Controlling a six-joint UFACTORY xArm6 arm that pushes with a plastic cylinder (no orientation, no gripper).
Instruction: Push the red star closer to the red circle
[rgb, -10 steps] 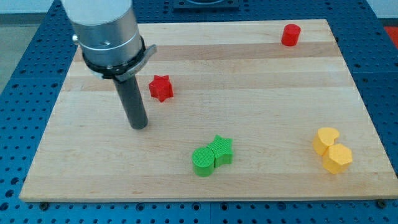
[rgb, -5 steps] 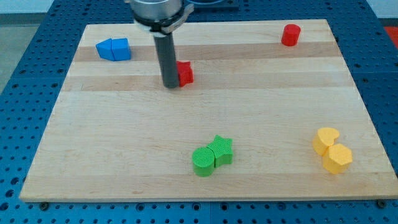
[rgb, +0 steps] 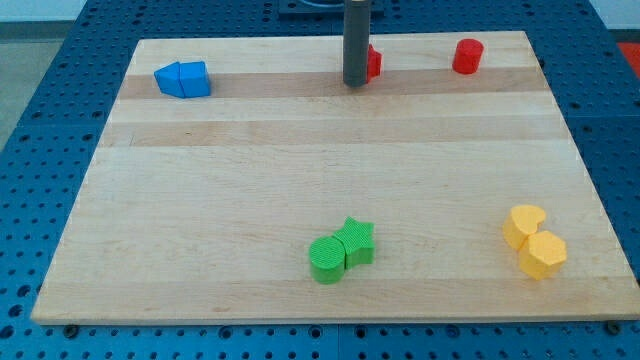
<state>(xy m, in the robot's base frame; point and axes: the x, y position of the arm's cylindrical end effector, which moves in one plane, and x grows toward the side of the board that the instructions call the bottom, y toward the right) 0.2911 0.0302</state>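
In the camera view, my tip (rgb: 355, 84) is resting on the wooden board (rgb: 300, 190) near the view's top, pressing against the left side of the red star (rgb: 373, 63), which the rod is partly hiding. The rod is bare, holding nothing. The red circle (rgb: 467, 56) is sitting apart, to the star's right.

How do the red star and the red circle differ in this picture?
The red star is mostly hidden behind my rod, with my tip at its left side; the red circle shows whole and stands alone. The red star lies farther toward the view's left than the red circle. Both are red and near the board's top edge.
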